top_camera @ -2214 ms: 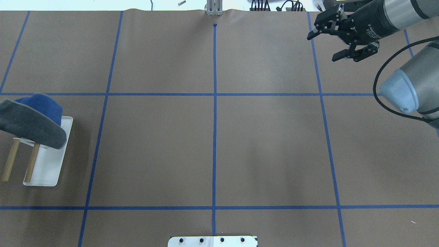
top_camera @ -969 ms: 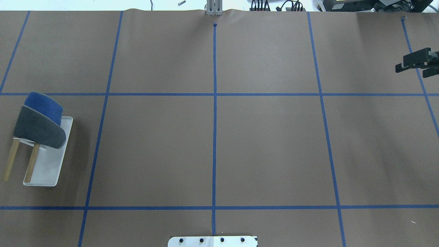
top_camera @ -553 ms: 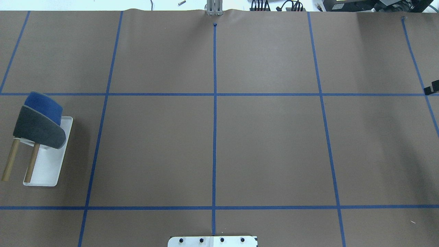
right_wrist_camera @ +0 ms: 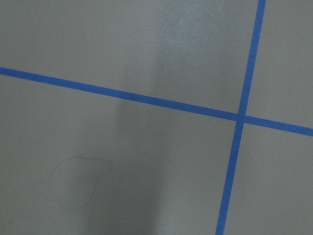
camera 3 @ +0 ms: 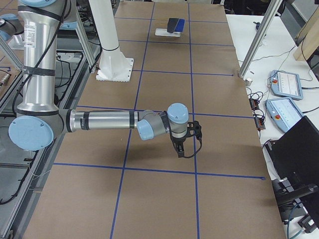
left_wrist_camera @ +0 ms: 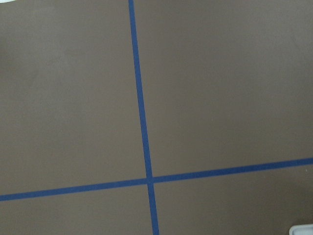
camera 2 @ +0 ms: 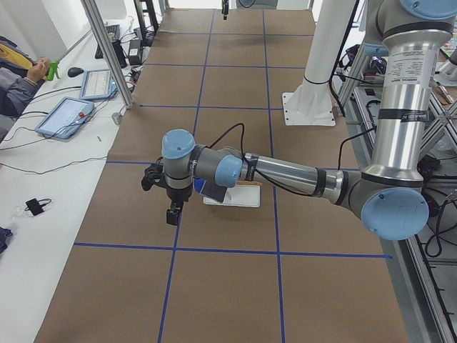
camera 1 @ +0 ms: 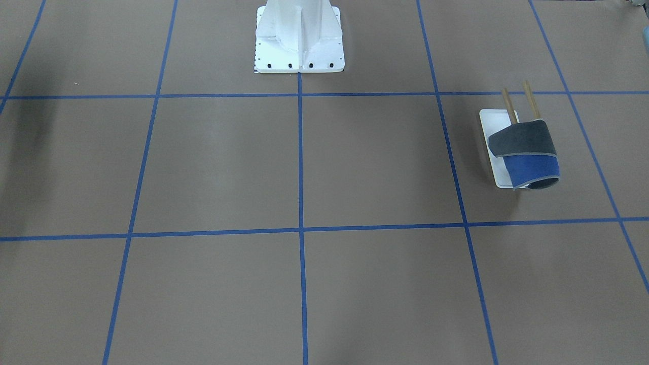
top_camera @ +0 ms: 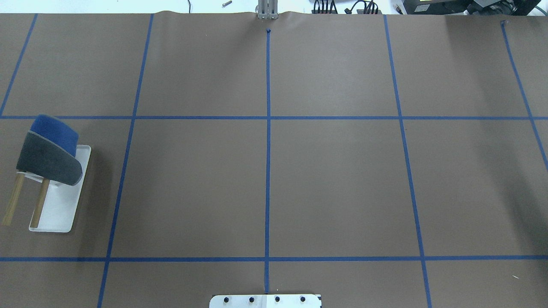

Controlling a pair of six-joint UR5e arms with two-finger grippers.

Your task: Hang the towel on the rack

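Observation:
The towel (top_camera: 49,156), dark grey outside with a blue side showing, hangs draped over the far end of the rack's two wooden rods (top_camera: 39,203), above the rack's white base (top_camera: 64,205). It also shows in the front view (camera 1: 525,152), the left view (camera 2: 207,189) and the right view (camera 3: 174,25). My left gripper (camera 2: 168,209) hovers beside the rack, apart from the towel. My right gripper (camera 3: 182,147) hovers over bare table, far from the rack. Both show only in the side views, so I cannot tell whether they are open or shut.
The white bolted pedestal (camera 1: 299,35) stands at the robot's side of the table. Brown paper with blue tape lines (top_camera: 267,117) covers the table. Tablets and cables (camera 2: 68,114) lie on the white bench beyond the far edge. Both wrist views show paper and tape, the left one also a corner of the rack's white base.
The towel's grey flap, first stretched past the view's left edge, has settled on the rods. My right gripper has moved right and out of the overhead view.

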